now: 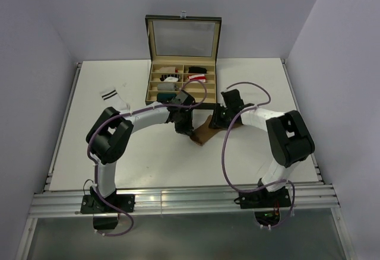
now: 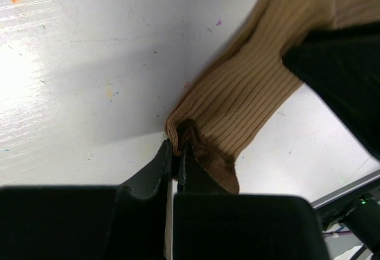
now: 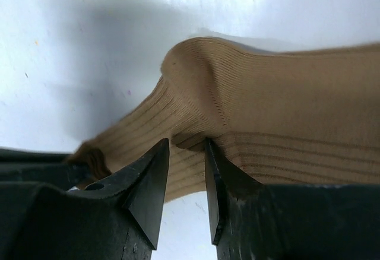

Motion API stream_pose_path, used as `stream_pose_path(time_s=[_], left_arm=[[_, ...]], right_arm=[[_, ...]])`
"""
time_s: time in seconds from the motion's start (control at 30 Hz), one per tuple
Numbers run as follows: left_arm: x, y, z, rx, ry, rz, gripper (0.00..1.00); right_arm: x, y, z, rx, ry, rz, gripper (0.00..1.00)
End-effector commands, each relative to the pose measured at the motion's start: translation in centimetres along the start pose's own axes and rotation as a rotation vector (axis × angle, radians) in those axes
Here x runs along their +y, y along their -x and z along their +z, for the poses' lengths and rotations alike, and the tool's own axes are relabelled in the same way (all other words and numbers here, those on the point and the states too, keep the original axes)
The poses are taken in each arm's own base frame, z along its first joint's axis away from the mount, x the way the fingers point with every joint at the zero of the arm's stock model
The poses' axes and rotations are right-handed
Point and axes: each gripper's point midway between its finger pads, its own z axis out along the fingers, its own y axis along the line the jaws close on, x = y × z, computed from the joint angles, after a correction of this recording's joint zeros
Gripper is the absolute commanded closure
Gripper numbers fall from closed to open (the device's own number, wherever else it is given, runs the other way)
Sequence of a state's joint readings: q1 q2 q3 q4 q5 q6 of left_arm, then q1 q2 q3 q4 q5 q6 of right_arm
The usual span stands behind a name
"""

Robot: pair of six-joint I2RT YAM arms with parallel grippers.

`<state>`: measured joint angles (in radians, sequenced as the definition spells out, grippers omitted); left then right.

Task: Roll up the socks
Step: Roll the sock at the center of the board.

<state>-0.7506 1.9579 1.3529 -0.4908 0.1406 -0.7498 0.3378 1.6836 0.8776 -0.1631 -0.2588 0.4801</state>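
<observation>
Tan sock (image 1: 206,133) lies mid-table (image 1: 89,153), just in front of open box (image 1: 155,76), between both grippers. Left gripper (image 2: 177,144) clamped tight on sock's end, fabric bunched at tips. Right gripper (image 3: 187,146) jaws apart, gap visible, tips touching raised fold of same sock. White sock (image 1: 113,98) with dark cuff stripes lies well apart, far left on table.

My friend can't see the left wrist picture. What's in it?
The left gripper is shut on the bunched corner of a tan ribbed sock. The sock stretches up and right across a white table.
</observation>
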Motion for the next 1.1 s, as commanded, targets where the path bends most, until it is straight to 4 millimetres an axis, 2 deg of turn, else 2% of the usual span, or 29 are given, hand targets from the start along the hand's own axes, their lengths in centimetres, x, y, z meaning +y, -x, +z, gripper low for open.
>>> stream_pose_path(time_s=[0.0, 0.03, 0.1, 0.17, 0.2, 0.23, 0.27, 0.3, 0.33, 0.37, 0.4, 0.43, 0.47, 0.5, 0.57, 0.6, 0.67, 0.7, 0.77, 0.8, 0.83, 0.9, 1.03, 1.07], left_arm=[[-0.1, 0.3, -0.9, 0.0, 0.012, 0.058, 0.99], [0.1, 0.0, -0.9, 0.006, 0.016, 0.061, 1.0], [0.4, -0.2, -0.9, 0.01, 0.029, 0.066, 0.99], [0.6, -0.1, -0.9, 0.008, 0.035, 0.063, 1.0], [0.6, 0.0, -0.7, 0.006, 0.035, 0.059, 0.99], [0.6, 0.1, -0.6, 0.001, 0.039, 0.056, 1.0], [0.6, 0.2, -0.6, -0.001, 0.039, 0.053, 1.0], [0.6, 0.3, -0.4, -0.004, 0.039, 0.049, 0.99], [0.5, 0.5, -0.4, -0.011, 0.041, 0.042, 1.0], [0.5, 0.7, -0.3, -0.018, 0.041, 0.038, 0.99], [0.5, 0.7, -0.2, -0.018, 0.043, 0.036, 1.0], [0.3, 1.0, -0.3, -0.024, 0.041, 0.034, 1.0], [0.4, 1.1, -0.2, -0.028, 0.05, 0.033, 0.99], [0.4, 1.2, -0.3, -0.028, 0.053, 0.035, 1.0], [0.5, 1.4, -0.2, -0.032, 0.06, 0.032, 0.99], [0.5, 1.3, -0.2, -0.033, 0.061, 0.031, 0.99], [0.5, 1.3, -0.3, -0.034, 0.059, 0.027, 1.0], [0.5, 1.4, -0.3, -0.037, 0.062, 0.021, 0.99], [0.4, 1.4, -0.3, -0.036, 0.062, 0.019, 1.0], [0.3, 1.6, -0.3, -0.039, 0.063, 0.016, 0.99], [0.4, 1.7, -0.3, -0.041, 0.067, 0.012, 1.0], [0.3, 1.8, -0.4, -0.042, 0.07, 0.012, 1.0], [0.2, 2.0, -0.6, -0.041, 0.076, 0.017, 1.0], [0.2, 1.9, -0.5, -0.035, 0.079, 0.021, 0.99]], right_arm=[[-1.4, 1.0, 0.9, 0.007, -0.082, -0.017, 0.61], [-1.0, 1.8, 1.0, -0.006, -0.079, -0.022, 0.61], [-0.9, 2.2, 1.3, -0.006, -0.077, -0.03, 0.61], [0.0, 3.3, 0.9, -0.054, -0.039, -0.056, 0.61], [1.0, 4.2, -0.4, -0.103, -0.011, -0.07, 0.61], [1.0, 3.8, -0.9, -0.115, 0.001, -0.083, 0.61], [1.7, 4.5, -1.6, -0.159, 0.032, -0.102, 0.61], [2.7, 5.5, -3.6, -0.228, 0.058, -0.122, 0.61], [2.5, 4.8, -4.2, -0.241, 0.062, -0.141, 0.6], [2.8, 5.3, -5.1, -0.29, 0.069, -0.159, 0.6], [3.7, 5.9, -7.3, -0.363, 0.093, -0.173, 0.6], [3.1, 5.0, -7.8, -0.373, 0.086, -0.182, 0.6], [3.0, 5.1, -8.7, -0.416, 0.091, -0.187, 0.6], [2.8, 4.6, -10.4, -0.471, 0.091, -0.193, 0.6], [3.3, 5.4, -12.9, -0.594, 0.121, -0.212, 0.59], [4.2, 5.7, -15.7, -0.685, 0.165, -0.247, 0.57], [4.2, 4.9, -17.2, -0.744, 0.198, -0.281, 0.52], [4.9, 4.8, -19.2, -0.811, 0.234, -0.314, 0.5], [4.1, 4.0, -19.4, -0.845, 0.236, -0.281, 0.34], [3.7, 3.5, -19.7, -0.866, 0.255, -0.235, 0.29], [4.1, 3.1, -19.7, -0.867, 0.285, -0.258, 0.2], [4.4, 2.5, -19.7, -0.862, 0.309, -0.299, 0.18], [5.7, 1.1, -18.0, -0.741, 0.364, -0.385, 0.18], [5.6, 0.9, -17.1, -0.71, 0.348, -0.402, 0.18]])
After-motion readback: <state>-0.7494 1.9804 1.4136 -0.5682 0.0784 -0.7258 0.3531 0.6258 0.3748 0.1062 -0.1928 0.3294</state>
